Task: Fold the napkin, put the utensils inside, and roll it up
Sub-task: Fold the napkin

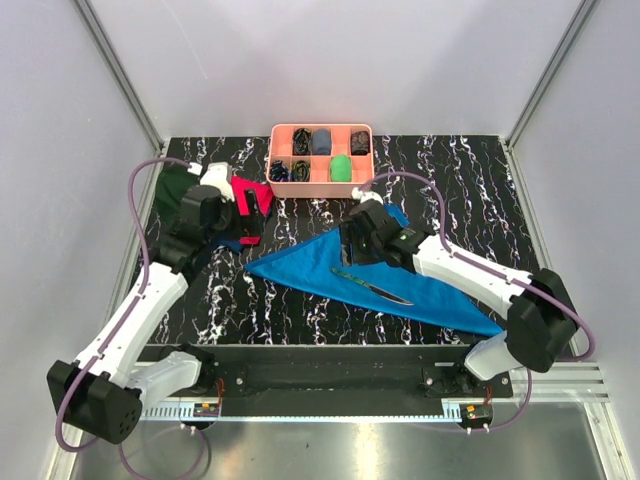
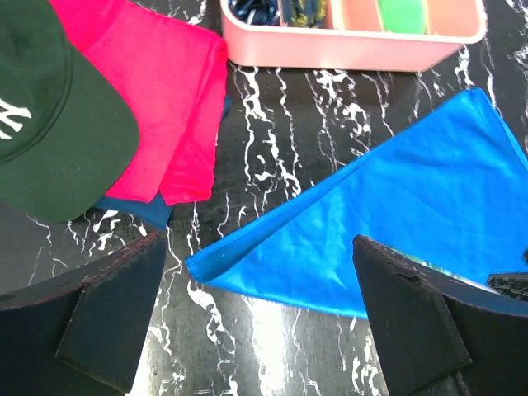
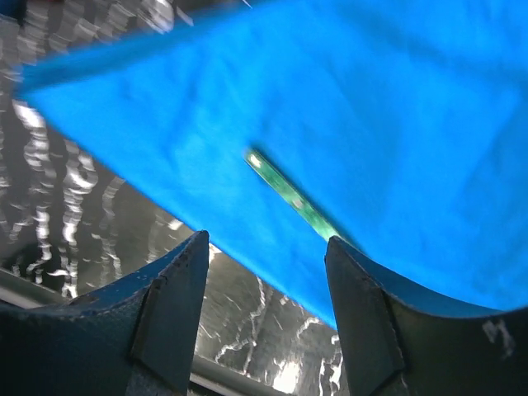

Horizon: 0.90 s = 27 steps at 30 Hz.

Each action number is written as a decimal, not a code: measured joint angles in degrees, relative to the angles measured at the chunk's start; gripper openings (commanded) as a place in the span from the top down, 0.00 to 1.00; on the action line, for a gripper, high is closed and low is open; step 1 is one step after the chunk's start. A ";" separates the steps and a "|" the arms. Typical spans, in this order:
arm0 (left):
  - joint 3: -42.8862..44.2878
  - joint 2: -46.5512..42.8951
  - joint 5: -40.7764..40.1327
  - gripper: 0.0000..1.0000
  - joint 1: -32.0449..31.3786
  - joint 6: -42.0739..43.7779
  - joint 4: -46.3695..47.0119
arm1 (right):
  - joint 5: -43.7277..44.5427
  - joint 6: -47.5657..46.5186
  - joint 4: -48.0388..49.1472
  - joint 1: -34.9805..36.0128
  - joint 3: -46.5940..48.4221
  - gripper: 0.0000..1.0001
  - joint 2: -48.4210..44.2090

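done: thin bright blue cloth napkin [image 1: 300,268] folded to a triangle mid-table; slim dark teal-green plastic utensil lies on it | to do: roll | right gripper [image 3: 266,247] spread, empty, above utensil | left gripper [image 2: 260,243] spread wide, empty, by napkin's left corner

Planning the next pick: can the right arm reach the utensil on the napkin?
Probably yes. The utensil lies uncovered on top of the napkin, and the right pincer hovers open close by it, with nothing in between.
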 measured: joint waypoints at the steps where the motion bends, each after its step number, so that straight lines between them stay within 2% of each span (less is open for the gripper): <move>1: -0.87 0.17 -0.33 0.01 0.04 -0.50 0.72 | -0.42 1.62 0.26 -0.90 -1.88 0.33 0.11; 4: -6.01 0.04 -0.46 0.03 0.61 -3.93 3.50 | -1.01 4.85 0.20 -2.14 -4.35 0.33 0.26; 7: -14.91 -0.02 -0.39 0.14 2.58 -9.60 6.64 | -3.45 7.37 1.07 -5.62 -4.37 0.33 0.31; 12: -25.14 0.31 0.26 0.20 5.99 -17.03 10.54 | -6.08 7.69 2.14 -10.43 -3.78 0.38 0.52; 19: -29.81 2.45 1.55 0.20 8.11 -22.01 17.70 | -10.34 4.74 4.39 -10.29 2.36 0.40 9.97; 27: -31.52 4.46 5.05 0.20 10.84 -22.97 22.18 | -7.04 0.02 4.52 -14.23 11.93 0.43 21.79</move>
